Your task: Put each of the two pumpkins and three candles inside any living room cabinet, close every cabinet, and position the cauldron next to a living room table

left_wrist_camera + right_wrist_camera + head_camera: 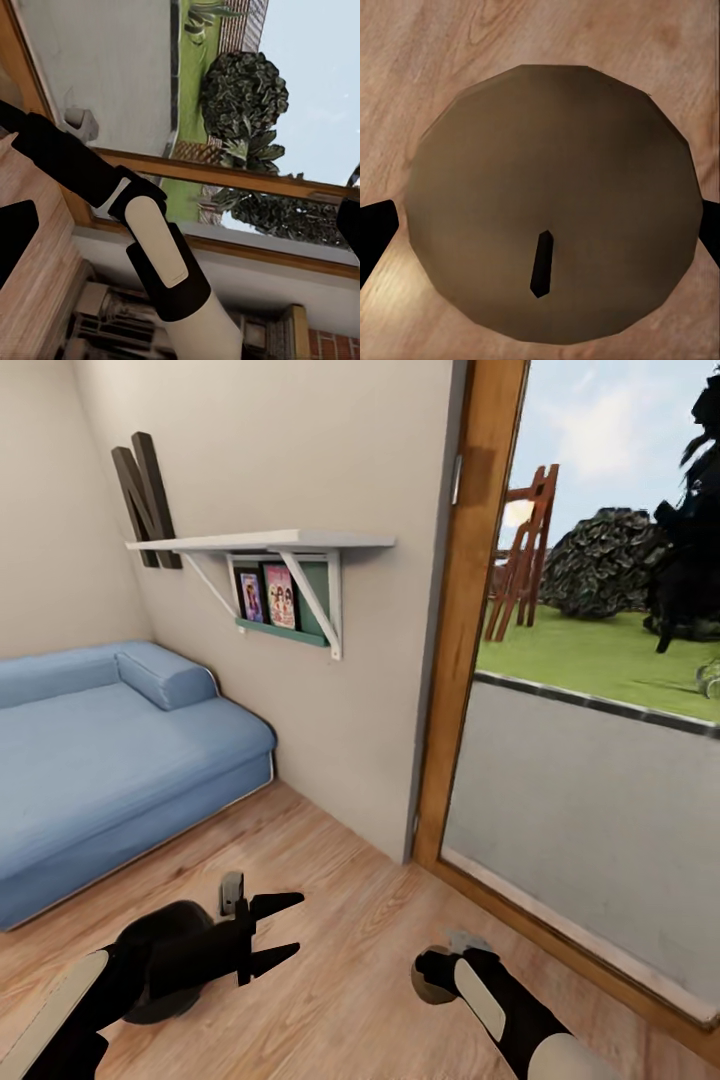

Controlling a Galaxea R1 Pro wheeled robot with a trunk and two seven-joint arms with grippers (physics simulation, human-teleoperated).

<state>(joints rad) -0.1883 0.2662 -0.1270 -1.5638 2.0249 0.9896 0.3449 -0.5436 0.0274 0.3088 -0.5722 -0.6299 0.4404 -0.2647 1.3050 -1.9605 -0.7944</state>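
Note:
In the right wrist view a candle (547, 172) shows from above as a round grey-brown top with a short dark wick, over the wooden floor. My right gripper (540, 236) is shut on it, one black fingertip at each side of the disc. In the head view the right gripper (435, 975) points down at the floor, low and right of centre. My left gripper (298, 925) hangs low at the left, its two black fingers spread open with nothing between them. The cauldron is on the floor under my left gripper; the pumpkins, the cabinet and the table are out of view.
A blue sofa (110, 760) fills the left corner. A white wall shelf (260, 542) with framed pictures hangs above its end. A tall wood-framed glass door (460, 660) stands on the right, with lawn outside. Wooden floor (340, 880) lies ahead between them.

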